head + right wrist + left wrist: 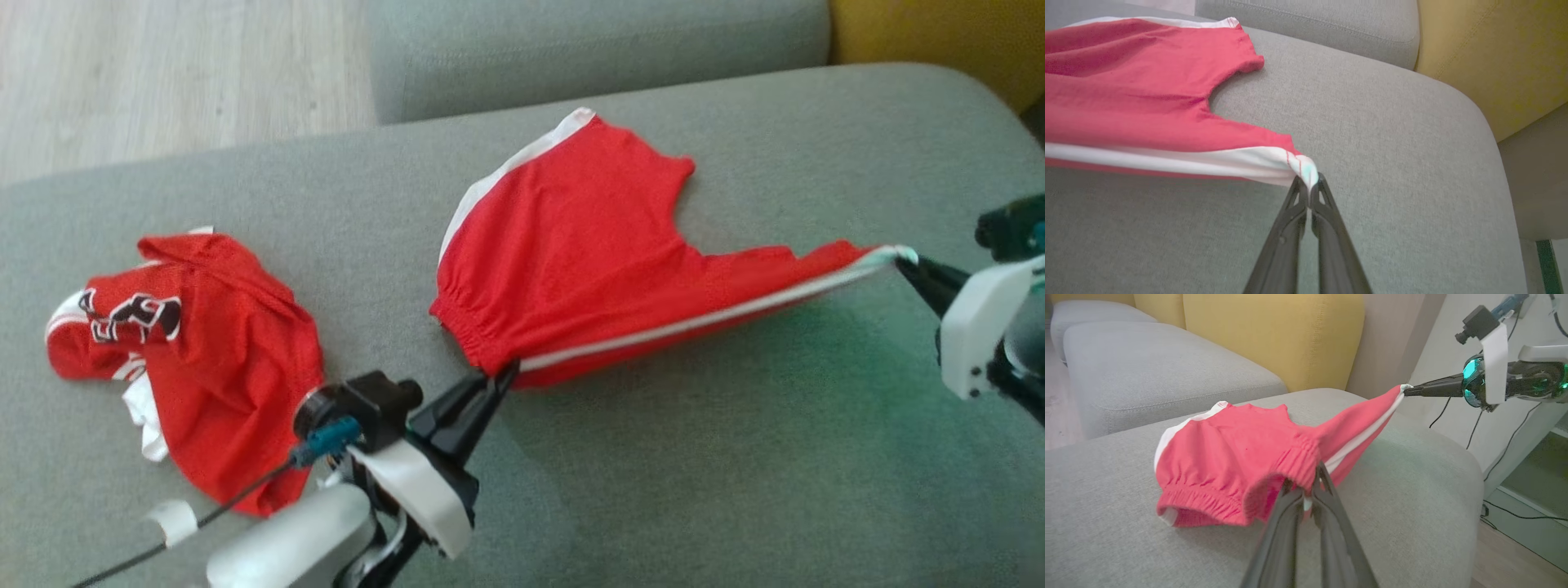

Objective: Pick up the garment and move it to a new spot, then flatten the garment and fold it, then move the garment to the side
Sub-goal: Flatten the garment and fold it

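Head view: red shorts (588,245) mid grey sofa cushion (735,457), pulled taut btwn L end effector (500,377), clamped on waistband corner, and R end effector (904,260), clamped on leg-hem corner. Red jersey (204,343) lies apart, L side.
L wrist view: fabric looks soft, light, sags; best gripped at corners/hems.
R wrist view: cushion's rounded edge near R end effector; bare cushion all round, room to spread.

The left gripper (504,374) is pointing forward and rightward, its jaws pressing together on the garment (588,237). The right gripper (903,260) is pointing leftward, likewise clamping it.
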{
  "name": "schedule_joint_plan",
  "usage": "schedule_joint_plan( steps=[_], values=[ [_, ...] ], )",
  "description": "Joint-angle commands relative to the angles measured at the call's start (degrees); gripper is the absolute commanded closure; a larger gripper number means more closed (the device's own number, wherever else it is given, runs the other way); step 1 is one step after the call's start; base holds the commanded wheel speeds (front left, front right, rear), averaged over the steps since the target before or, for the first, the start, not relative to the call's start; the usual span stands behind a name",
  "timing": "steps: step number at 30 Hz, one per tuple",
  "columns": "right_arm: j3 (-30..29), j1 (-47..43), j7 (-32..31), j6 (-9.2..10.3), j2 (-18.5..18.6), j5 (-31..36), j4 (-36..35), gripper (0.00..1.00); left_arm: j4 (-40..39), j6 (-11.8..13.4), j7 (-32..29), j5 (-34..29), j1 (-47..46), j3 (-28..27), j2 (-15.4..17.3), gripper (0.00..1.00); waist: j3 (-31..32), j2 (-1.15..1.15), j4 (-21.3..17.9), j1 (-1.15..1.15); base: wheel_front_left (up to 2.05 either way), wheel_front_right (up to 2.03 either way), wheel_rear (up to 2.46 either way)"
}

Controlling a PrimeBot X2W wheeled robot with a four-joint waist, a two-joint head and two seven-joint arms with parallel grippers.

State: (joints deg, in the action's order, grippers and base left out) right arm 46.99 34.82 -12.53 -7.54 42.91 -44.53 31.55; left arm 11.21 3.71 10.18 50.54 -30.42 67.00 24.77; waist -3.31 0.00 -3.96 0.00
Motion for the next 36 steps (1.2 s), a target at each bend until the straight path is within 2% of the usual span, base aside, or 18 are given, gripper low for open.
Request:
schedule_joint_plan(
  steps=[1, 8, 13, 18, 26, 36],
  values=[
    [-1.81, 2.23, 0.55, 0.05, 0.61, 1.54, -0.89, 1.0, -0.79, 0.56, 0.59, 0.45, -4.35, -3.19, 1.66, 1.0, -1.63, 0.0, 0.98, 0.0, 0.0, 0.0, 0.0],
    [-5.61, 7.8, -0.09, 0.05, -3.6, 6.26, -0.09, 1.0, 1.72, -0.09, 0.74, 1.04, -8.03, -5.24, 0.91, 1.0, -5.76, 0.0, 3.37, 0.0, 0.0, 0.0, 0.0],
    [-6.61, 15.05, -1.29, 0.05, -7.61, 9.01, 3.41, 1.0, 5.41, -1.29, 0.48, 1.21, -12.71, -6.48, -1.47, 1.0, -10.61, 0.0, 6.82, 0.0, 0.0, 0.0, 0.0],
    [-4.84, 22.15, -2.22, 0.05, -9.91, 11.51, 7.22, 1.0, 9.67, -1.76, 0.02, 0.63, -17.82, -7.22, -4.43, 1.0, -15.36, 0.0, 9.35, 0.0, 0.0, 0.0, 0.0],
    [-0.91, 31.18, -0.28, 0.05, -12.19, 13.23, 16.37, 1.0, 16.68, -3.47, 0.46, -0.37, -23.45, -6.98, -9.23, 1.0, -19.93, 0.0, 13.28, 0.0, 0.0, 0.0, 0.0],
    [4.23, 35.57, 4.69, 0.05, -13.38, 12.39, 23.39, 1.0, 21.27, -5.18, 1.66, -0.66, -25.49, -6.39, -12.83, 1.0, -21.63, 0.0, 15.55, 0.0, 0.0, 0.0, 0.0]
  ],
)
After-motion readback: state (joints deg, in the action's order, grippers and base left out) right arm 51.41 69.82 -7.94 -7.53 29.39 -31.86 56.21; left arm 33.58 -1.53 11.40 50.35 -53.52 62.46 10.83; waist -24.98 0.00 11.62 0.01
